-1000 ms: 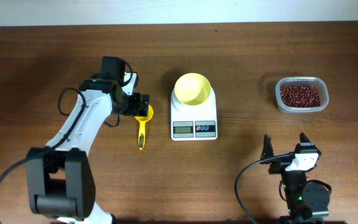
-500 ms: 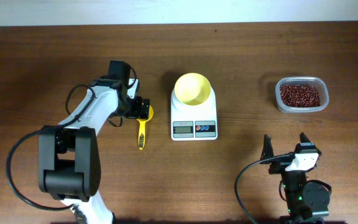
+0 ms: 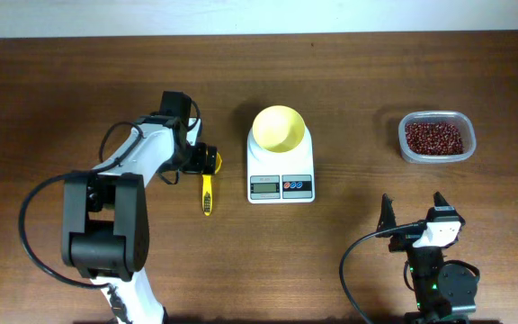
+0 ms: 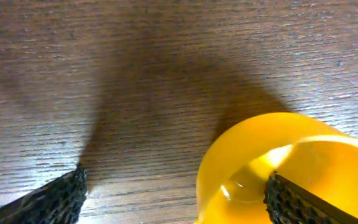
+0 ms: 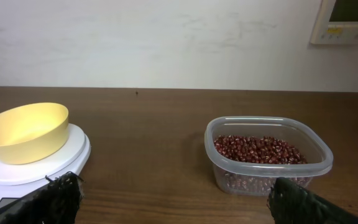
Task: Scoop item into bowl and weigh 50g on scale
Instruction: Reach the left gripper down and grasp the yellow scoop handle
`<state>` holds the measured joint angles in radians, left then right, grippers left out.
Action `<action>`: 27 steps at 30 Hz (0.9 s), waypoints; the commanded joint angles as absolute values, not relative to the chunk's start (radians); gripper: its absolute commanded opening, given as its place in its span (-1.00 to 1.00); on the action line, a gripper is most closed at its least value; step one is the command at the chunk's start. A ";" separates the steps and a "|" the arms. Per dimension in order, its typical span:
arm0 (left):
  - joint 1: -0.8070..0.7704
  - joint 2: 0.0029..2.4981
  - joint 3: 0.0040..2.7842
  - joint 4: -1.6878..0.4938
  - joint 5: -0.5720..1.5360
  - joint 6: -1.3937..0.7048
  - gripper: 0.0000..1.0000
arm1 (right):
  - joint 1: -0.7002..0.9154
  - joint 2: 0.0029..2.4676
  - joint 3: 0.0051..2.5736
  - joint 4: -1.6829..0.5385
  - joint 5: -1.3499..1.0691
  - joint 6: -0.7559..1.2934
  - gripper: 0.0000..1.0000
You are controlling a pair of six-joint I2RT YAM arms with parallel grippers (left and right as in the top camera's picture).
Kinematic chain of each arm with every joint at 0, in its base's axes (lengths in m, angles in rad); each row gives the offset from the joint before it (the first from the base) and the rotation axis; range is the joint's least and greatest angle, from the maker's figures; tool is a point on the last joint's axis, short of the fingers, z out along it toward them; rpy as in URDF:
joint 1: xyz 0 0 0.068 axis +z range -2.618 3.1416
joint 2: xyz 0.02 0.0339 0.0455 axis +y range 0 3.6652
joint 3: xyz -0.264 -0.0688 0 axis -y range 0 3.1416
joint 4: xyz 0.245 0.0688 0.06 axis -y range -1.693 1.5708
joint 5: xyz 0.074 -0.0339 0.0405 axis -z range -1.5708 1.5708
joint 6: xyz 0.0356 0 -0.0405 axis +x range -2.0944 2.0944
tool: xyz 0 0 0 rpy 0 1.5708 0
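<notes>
The brown wooden desk (image 3: 268, 261) fills nearly the whole overhead view. The left arm (image 3: 129, 166) reaches from the lower left of the frame up toward the centre left. Of the right arm (image 3: 434, 270) only the front part shows, as the bottom edge on the lower right cuts it off.

The white scale (image 3: 281, 171) stands in the centre. Its display is too small to read, and in the right wrist view the lower left corner cuts off the scale. The clear tub (image 3: 436, 114) stands in the upper right, well apart from the scale. The pale yellow bowl (image 3: 278, 128) sits on the scale's platform, and its inside looks bare.

The left pincer (image 4: 179, 200) is low over the desk with its fingers spread wide. It has hold of nothing. The head of the yellow scoop (image 3: 207, 193) lies under it, partly hidden behind the finger on the right of the wrist view. I cannot tell whether this finger touches the scoop. The right pincer (image 5: 176, 196) is also wide apart and holds nothing; only its two dark tips show.

The red-brown beans (image 3: 434, 138) all lie inside the tub.
</notes>
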<state>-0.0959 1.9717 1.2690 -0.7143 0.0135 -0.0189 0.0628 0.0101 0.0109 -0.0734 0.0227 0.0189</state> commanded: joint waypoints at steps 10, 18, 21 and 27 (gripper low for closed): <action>-0.094 1.988 1.278 -0.715 0.011 -0.027 -0.13 | 0.072 0.004 0.006 -0.080 0.035 0.016 0.98; -0.094 1.988 1.278 -0.715 0.011 -0.027 -0.67 | 0.072 0.004 0.006 -0.080 0.035 0.016 0.98; -0.094 1.988 1.278 -0.715 0.011 -0.027 -1.00 | 0.072 0.004 0.006 -0.080 0.035 0.016 0.98; -0.094 1.987 1.279 -0.715 0.015 -0.027 -1.00 | 0.072 0.004 0.006 -0.080 0.035 0.016 0.98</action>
<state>-0.0952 1.9713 1.2808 -0.7113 0.0189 -0.0269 0.0628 0.0101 0.0109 -0.0734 0.0223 0.0189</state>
